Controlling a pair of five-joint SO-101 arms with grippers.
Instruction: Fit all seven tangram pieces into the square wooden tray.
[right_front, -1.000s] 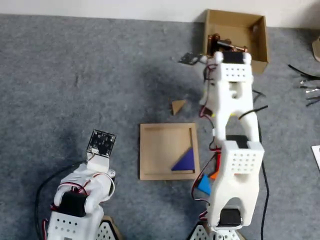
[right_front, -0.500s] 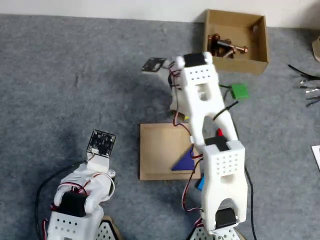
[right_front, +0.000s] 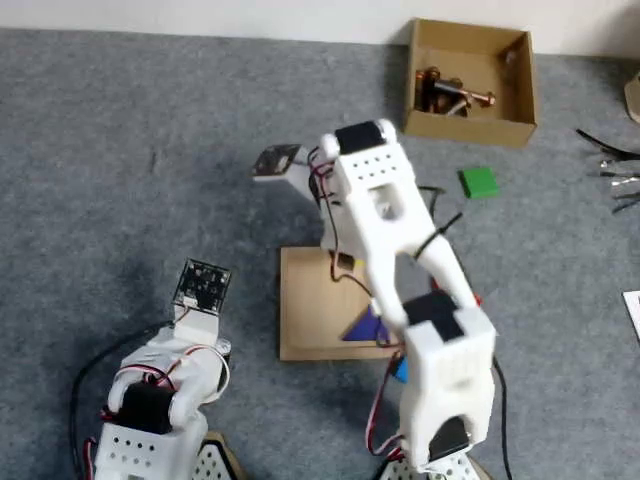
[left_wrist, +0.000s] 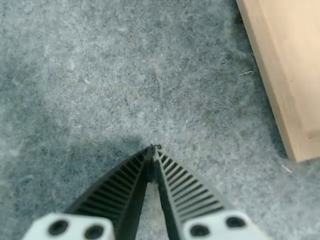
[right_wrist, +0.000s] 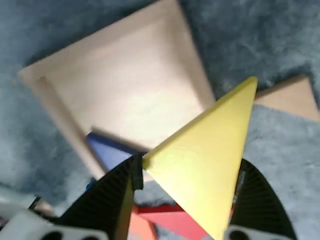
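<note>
While the right gripper (right_wrist: 189, 172) pinches a yellow triangle (right_wrist: 205, 150) between its fingers above the square wooden tray (right_front: 315, 290), you have just one piece seated: a dark blue triangle (right_front: 368, 325) lying in the tray corner nearest that arm's base. By my reading the task is at an early stage. The yellow piece is not yet laid down, and every other piece you can see sits outside the tray.

From the high view you can pick out a green square (right_front: 478, 182) on the carpet, well apart from the tray and near the cardboard box (right_front: 470, 75), plus a light blue piece (right_front: 403, 370) close to the right arm's base.

The right wrist view adds what the arm covers from above — the yellow triangle itself, a tan triangle (right_wrist: 292, 97) on the carpet just beside the tray, and a red piece (right_wrist: 170, 217) with a sliver of orange (right_wrist: 137, 227) beneath the jaws.

The left gripper (left_wrist: 152, 149) has its fingers pressed together on nothing, low over the carpet beside the tray's edge.
</note>
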